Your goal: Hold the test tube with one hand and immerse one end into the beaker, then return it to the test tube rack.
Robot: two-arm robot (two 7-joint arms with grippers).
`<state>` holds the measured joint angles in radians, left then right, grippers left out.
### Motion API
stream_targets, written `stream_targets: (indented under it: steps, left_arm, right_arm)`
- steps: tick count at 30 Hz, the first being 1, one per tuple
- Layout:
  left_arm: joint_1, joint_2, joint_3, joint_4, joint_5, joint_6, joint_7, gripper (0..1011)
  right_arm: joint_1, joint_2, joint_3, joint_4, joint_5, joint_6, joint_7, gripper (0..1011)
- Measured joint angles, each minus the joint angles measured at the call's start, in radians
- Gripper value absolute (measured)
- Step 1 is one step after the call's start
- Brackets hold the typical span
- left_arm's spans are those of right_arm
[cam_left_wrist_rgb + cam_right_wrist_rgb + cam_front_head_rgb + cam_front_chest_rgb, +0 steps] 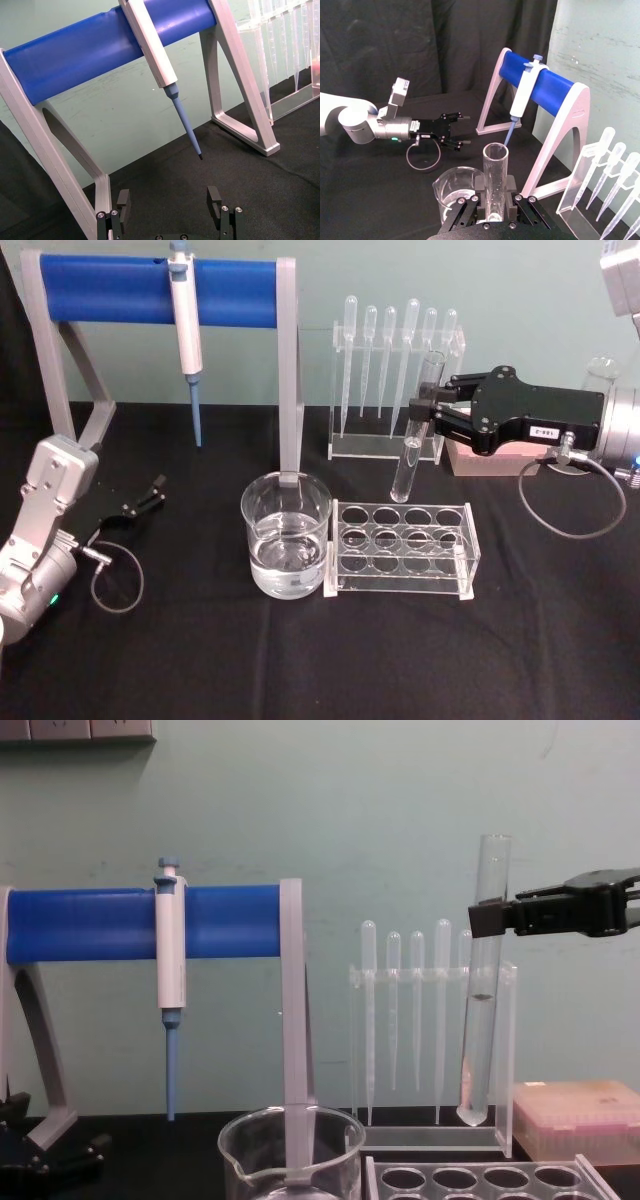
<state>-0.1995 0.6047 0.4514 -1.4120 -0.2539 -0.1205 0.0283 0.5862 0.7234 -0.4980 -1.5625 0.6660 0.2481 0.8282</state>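
Fingers (445, 390) of right hand (424, 405) pinching test tube (408, 455) at its upper part, tube upright

Clear test tube (407, 465) near-upright in right gripper (424, 410) jaws, beaker (262, 532) part-full w/ liquid, apart, lower left

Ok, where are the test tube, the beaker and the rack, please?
test tube (407, 465): head view, lower half of its glass wall.
beaker (285, 545): head view, front wall.
rack (466, 550): head view, right end wall.
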Motion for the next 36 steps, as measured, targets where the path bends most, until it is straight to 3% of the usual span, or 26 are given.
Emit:
stream_targets:
  steps: [36]
  left_arm:
    - [0.0,0.0,0.0,0.0,0.0,0.0,0.0,1000]
  right_arm:
    - [0.0,0.0,0.0,0.0,0.0,0.0,0.0,224]
